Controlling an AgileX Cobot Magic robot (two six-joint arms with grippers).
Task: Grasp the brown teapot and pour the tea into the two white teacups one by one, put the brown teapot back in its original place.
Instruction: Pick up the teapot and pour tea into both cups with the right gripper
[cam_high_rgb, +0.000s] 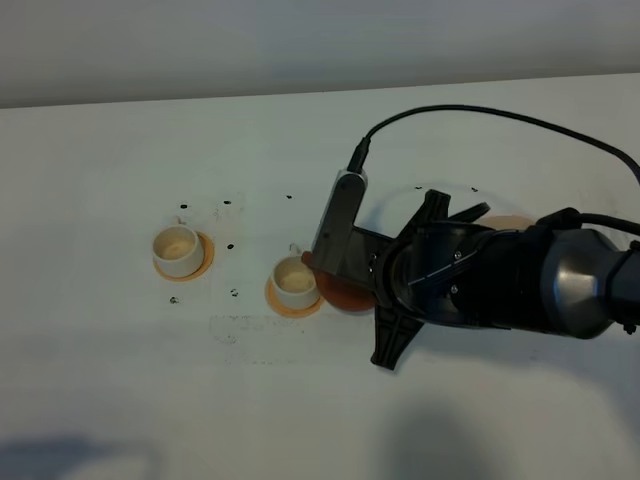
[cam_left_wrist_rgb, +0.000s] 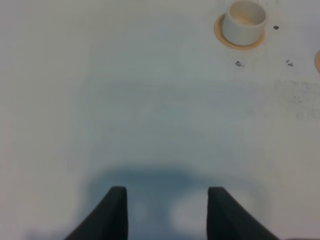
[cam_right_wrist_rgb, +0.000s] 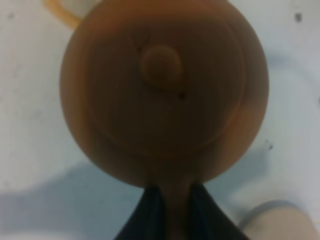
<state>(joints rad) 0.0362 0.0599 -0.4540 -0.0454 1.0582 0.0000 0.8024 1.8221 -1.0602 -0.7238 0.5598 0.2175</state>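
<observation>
Reaching low, right fingers (cam_right_wrist_rgb: 147, 217) pinching handle (cam_right_wrist_rgb: 172, 202) of brown teapot (cam_right_wrist_rgb: 165, 90).

Left teacup (cam_high_rgb: 177, 249) and right teacup (cam_high_rgb: 295, 281) sit on coasters (cam_high_rgb: 206, 259); teapot (cam_high_rgb: 340, 295) right of both.

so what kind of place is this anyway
Likely a robotics lab bench staged for tea pouring, not a real kitchen: a bare white table dotted with black marks, two white cups on orange coasters, and a robot arm holding a brown teapot.
</observation>
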